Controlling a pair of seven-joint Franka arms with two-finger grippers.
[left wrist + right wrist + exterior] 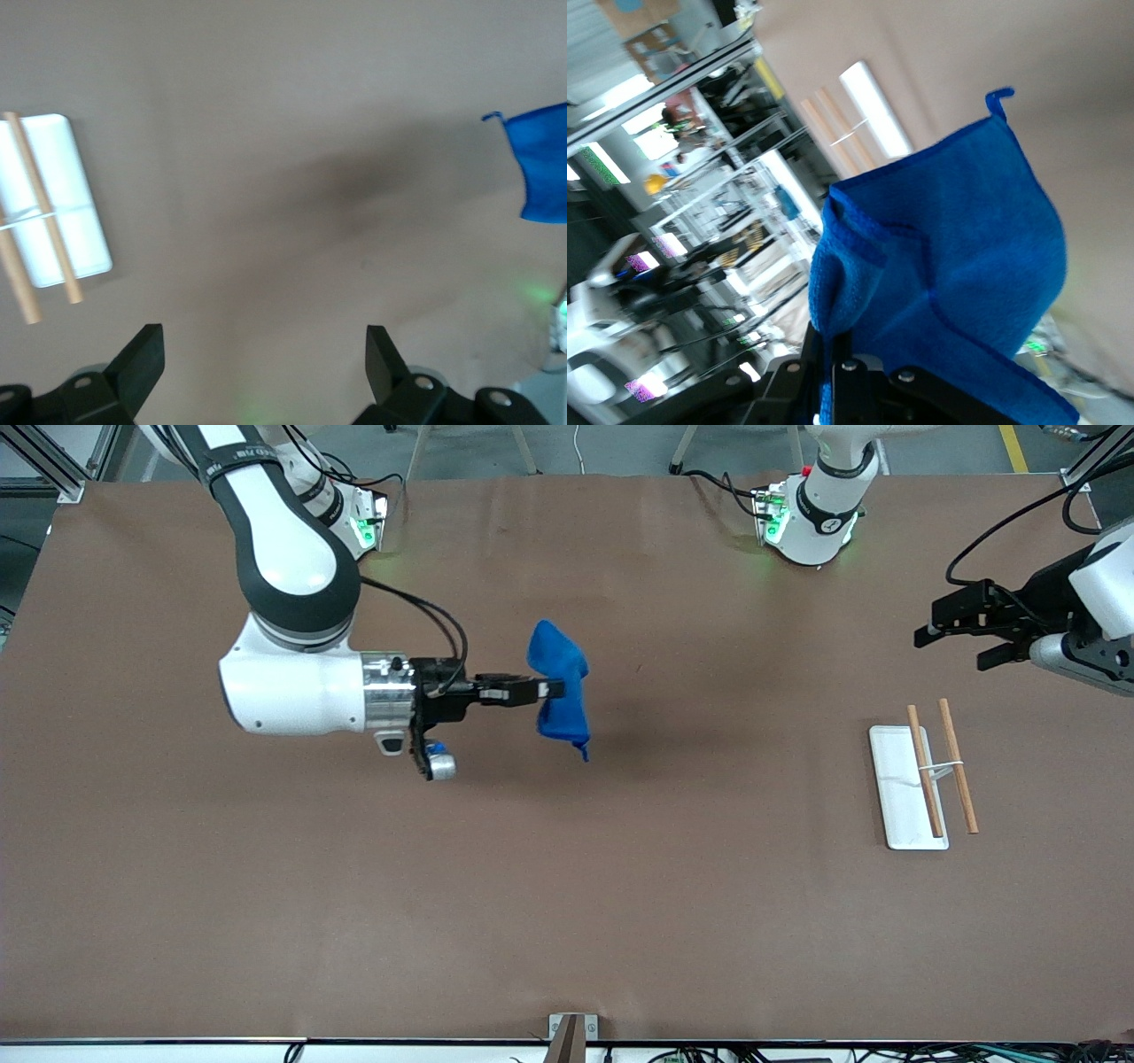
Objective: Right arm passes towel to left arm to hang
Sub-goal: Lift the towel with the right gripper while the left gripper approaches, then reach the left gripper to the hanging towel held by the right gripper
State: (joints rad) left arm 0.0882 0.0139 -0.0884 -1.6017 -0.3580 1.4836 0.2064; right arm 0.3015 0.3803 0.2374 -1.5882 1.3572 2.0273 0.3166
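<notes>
The bright blue towel (561, 684) hangs in the air over the middle of the table, pinched in my right gripper (556, 688), which is shut on it and held sideways. Its thin loop (584, 755) dangles at the lower corner. In the right wrist view the towel (948, 266) drapes over the shut fingers, loop (998, 98) at its tip. My left gripper (952, 646) is open and empty, up in the air at the left arm's end of the table. In the left wrist view its fingers (142, 359) stand wide apart, and the towel's corner (540, 168) shows at the edge.
A white flat rack base (904, 786) with two wooden rods (959, 777) lies on the table near the left arm's end, under and nearer the front camera than the left gripper. It also shows in the left wrist view (53, 208). Brown table surface (567, 903) all around.
</notes>
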